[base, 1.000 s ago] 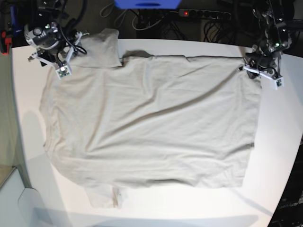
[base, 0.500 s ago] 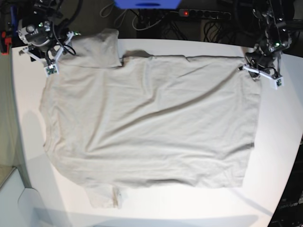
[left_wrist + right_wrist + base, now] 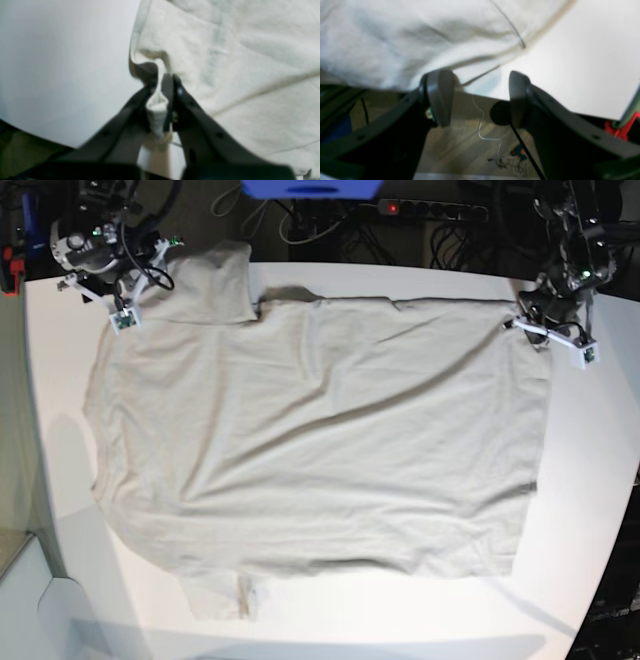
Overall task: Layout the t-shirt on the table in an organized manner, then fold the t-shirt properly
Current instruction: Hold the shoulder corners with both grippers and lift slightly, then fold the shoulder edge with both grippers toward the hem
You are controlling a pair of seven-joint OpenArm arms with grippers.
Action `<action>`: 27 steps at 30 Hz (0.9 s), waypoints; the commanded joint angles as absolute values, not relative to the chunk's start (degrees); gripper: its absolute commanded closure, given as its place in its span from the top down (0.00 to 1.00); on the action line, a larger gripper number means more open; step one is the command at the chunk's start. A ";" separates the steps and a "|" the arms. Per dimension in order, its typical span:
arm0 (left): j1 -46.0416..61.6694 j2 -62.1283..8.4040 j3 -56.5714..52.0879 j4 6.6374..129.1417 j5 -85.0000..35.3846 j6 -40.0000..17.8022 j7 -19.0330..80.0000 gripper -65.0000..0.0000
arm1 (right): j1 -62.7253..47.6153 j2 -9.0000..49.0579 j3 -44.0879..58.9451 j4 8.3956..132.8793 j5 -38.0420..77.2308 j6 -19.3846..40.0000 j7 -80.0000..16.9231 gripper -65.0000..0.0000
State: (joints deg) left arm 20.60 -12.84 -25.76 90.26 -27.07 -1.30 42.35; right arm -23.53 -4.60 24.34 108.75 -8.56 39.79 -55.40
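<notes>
Two pincers differ: the left pincer (image 3: 162,100) pinches the wrinkled grey-beige cotton t-shirt's (image 3: 320,440) edge on the white worktop (image 3: 590,480); the right pincer (image 3: 480,100) gapes, holding nothing.

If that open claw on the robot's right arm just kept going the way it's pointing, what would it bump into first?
Most likely the edge of the wrinkled light grey-beige cotton t-shirt, which lies just ahead of the right gripper on the smooth white table. Depth is hard to judge.
</notes>
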 commanded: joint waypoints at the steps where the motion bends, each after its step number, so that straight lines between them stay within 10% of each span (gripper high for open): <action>1: 21.58 -12.70 -25.27 89.89 -26.86 -1.45 46.90 0.00 | -23.78 -4.88 24.04 108.35 -8.13 40.00 -55.87 0.55; 7: 22.29 -12.62 -25.27 90.33 -26.86 -1.45 46.90 0.00 | -23.78 -4.44 23.52 107.38 -3.21 40.00 -55.87 0.42; 15: 22.46 -12.62 -25.27 90.33 -27.12 -1.45 46.90 0.00 | -22.29 -3.21 23.60 101.49 -3.38 40.00 -55.78 0.00; 27: 22.90 -11.47 -25.63 96.84 -27.21 -1.01 47.52 0.00 | -22.37 -2.95 23.87 112.84 -3.21 40.00 -56.84 0.00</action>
